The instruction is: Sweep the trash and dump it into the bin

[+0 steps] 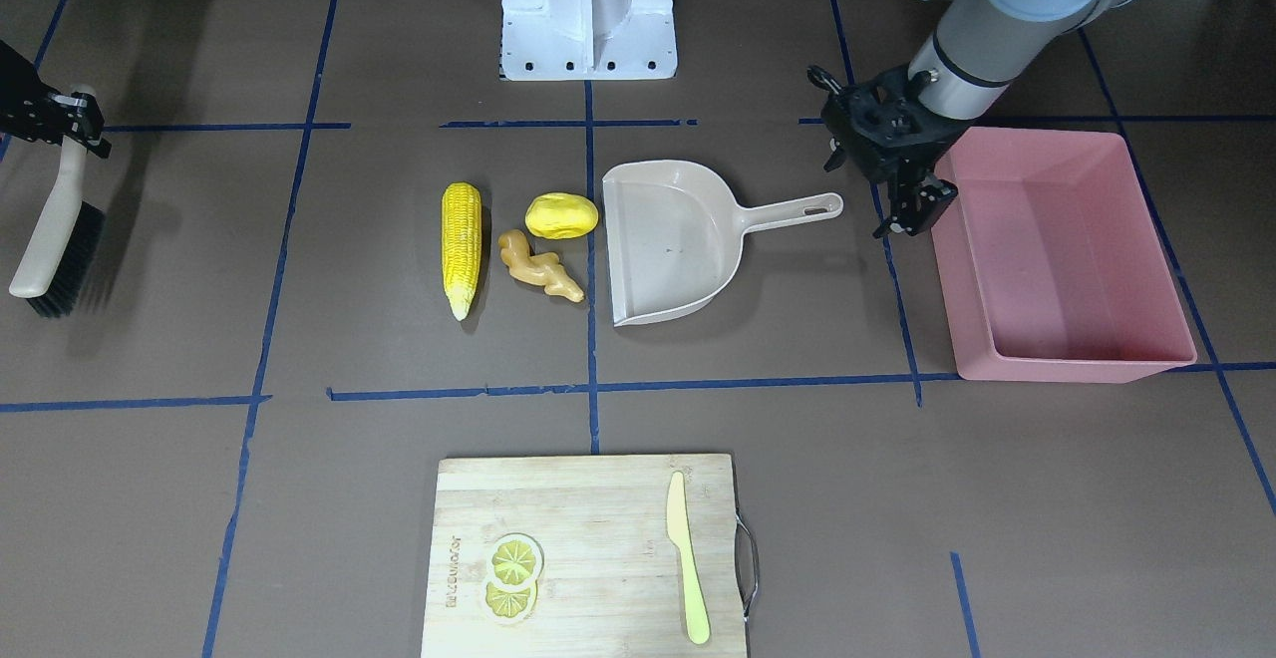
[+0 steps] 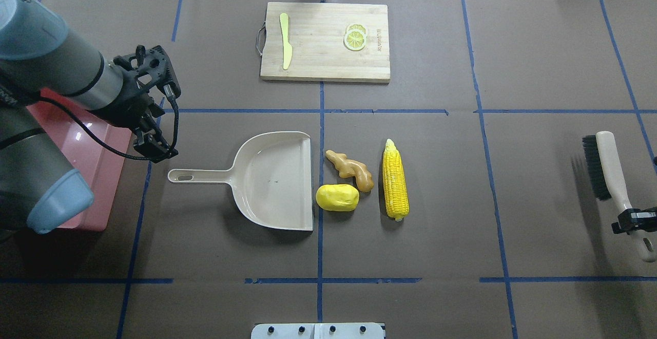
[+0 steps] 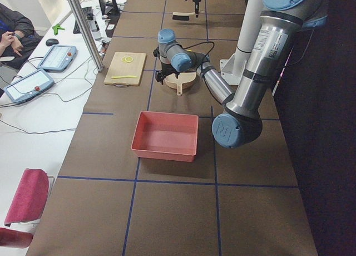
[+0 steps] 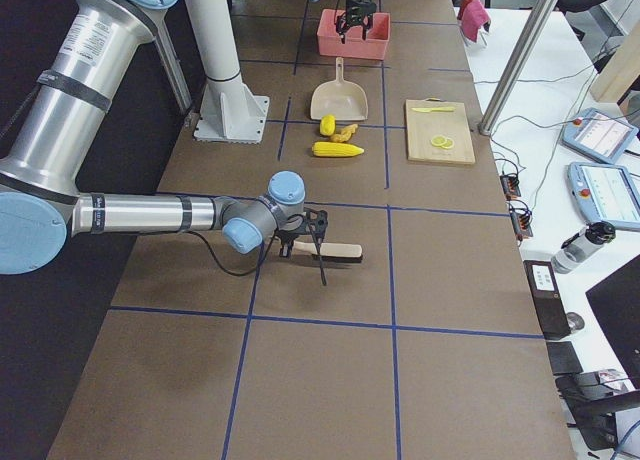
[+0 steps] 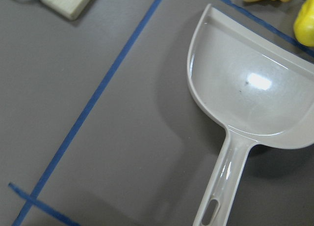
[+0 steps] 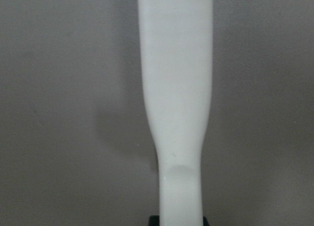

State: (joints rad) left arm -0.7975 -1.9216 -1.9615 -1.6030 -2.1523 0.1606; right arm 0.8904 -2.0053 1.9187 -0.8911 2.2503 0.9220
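a robotics lab: 2 teach pendants (image 3: pixel 57 57) and cables (image 3: pixel 72 92) beside a blue-taped table (image 2: pixel 462 200).

The left arm (image 2: pixel 56 67) is a fat grey tube with blue caps. The left gripper (image 2: pixel 159 118) is black, its black cable (image 2: pixel 176 123) looping at 3 o'clock.

A long bench (image 2: pixel 462 200) takes up most of the space, covered in brown paper and marked into squares with blue tape (image 2: pixel 319 257). Alongside it runs a white side table (image 3: pixel 33 128) carrying a metal post (image 3: pixel 84 30), two screen pads (image 3: pixel 57 57) and loose cables. A red cloth (image 3: pixel 28 203) lies further along.
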